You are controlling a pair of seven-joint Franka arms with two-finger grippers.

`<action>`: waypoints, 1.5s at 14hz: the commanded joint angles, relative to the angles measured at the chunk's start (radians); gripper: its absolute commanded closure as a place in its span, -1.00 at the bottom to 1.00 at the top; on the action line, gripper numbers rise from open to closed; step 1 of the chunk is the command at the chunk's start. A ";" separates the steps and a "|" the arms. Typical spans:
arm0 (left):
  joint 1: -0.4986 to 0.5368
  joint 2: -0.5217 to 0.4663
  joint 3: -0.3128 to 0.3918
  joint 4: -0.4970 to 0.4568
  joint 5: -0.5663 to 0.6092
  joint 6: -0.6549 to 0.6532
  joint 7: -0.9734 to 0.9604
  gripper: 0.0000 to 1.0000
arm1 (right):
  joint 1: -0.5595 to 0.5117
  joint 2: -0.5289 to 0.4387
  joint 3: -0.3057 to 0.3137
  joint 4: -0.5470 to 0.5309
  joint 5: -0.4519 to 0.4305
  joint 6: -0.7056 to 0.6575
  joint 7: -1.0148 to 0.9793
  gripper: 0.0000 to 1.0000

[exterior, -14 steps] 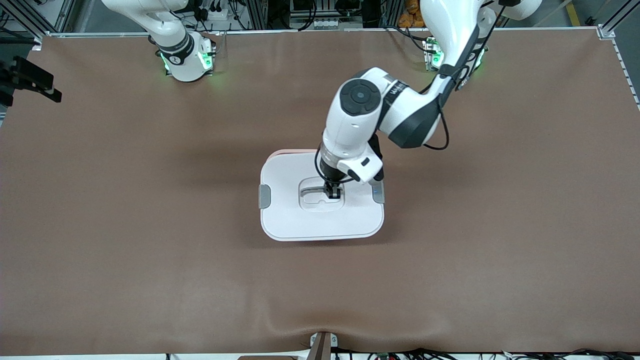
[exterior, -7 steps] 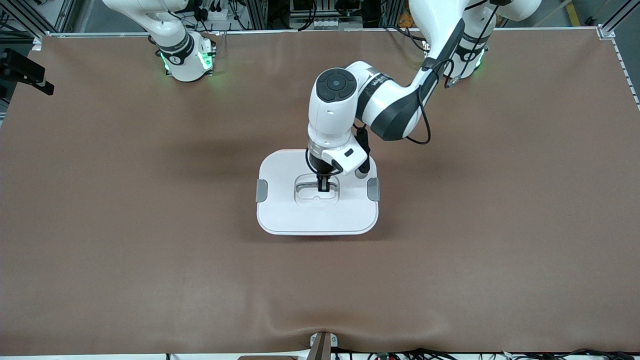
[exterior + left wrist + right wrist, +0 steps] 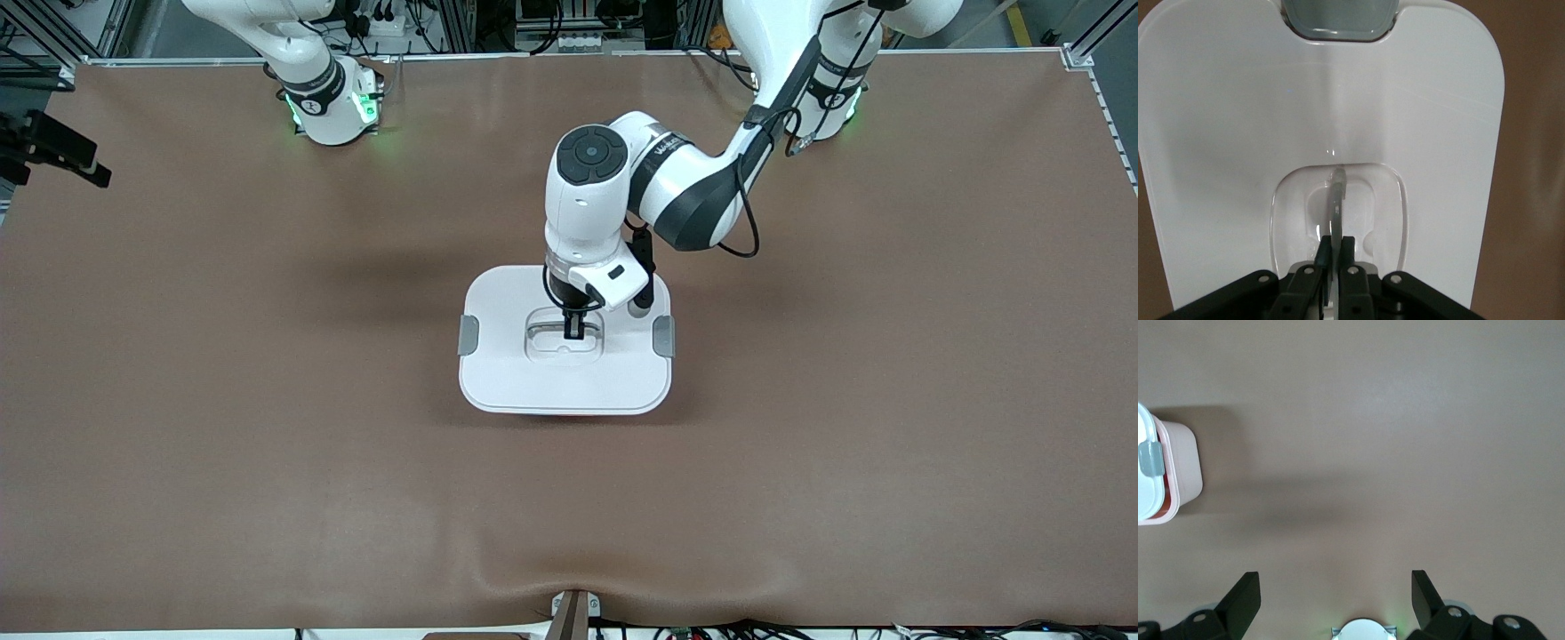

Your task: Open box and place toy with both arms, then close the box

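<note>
The box [image 3: 564, 373] stands mid-table, its white lid held just above the pink tub [image 3: 1182, 468]. My left gripper [image 3: 573, 327] reaches down into the lid's recess. It is shut on the thin grey handle [image 3: 1337, 190], which stands upright between the fingers [image 3: 1325, 248]. A grey clip [image 3: 468, 335] sits at each short end of the lid. My right gripper [image 3: 1331, 579] hangs open and empty, high over the table near its own base, well apart from the box. The toy is out of view.
Brown mat [image 3: 267, 444] covers the whole table. The right arm's green-lit base [image 3: 331, 107] and the left arm's base [image 3: 831, 102] stand along the edge farthest from the camera. A small bracket [image 3: 569, 613] sits at the nearest edge.
The left gripper, shut on the handle, shifted a little toward the right arm's end, and the lid came with it and squared up. In the last half second it hardly moved.
</note>
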 commanded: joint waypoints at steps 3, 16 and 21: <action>-0.019 -0.006 0.006 -0.022 0.021 0.006 0.011 1.00 | -0.004 0.000 0.003 -0.015 -0.018 0.030 0.004 -1.00; -0.013 -0.043 -0.003 -0.053 -0.001 0.005 0.086 1.00 | -0.022 0.043 0.000 -0.004 -0.005 0.047 0.013 -1.00; 0.012 -0.052 -0.006 -0.066 -0.048 0.011 0.106 1.00 | -0.016 0.052 0.002 0.002 -0.002 0.048 0.016 -1.00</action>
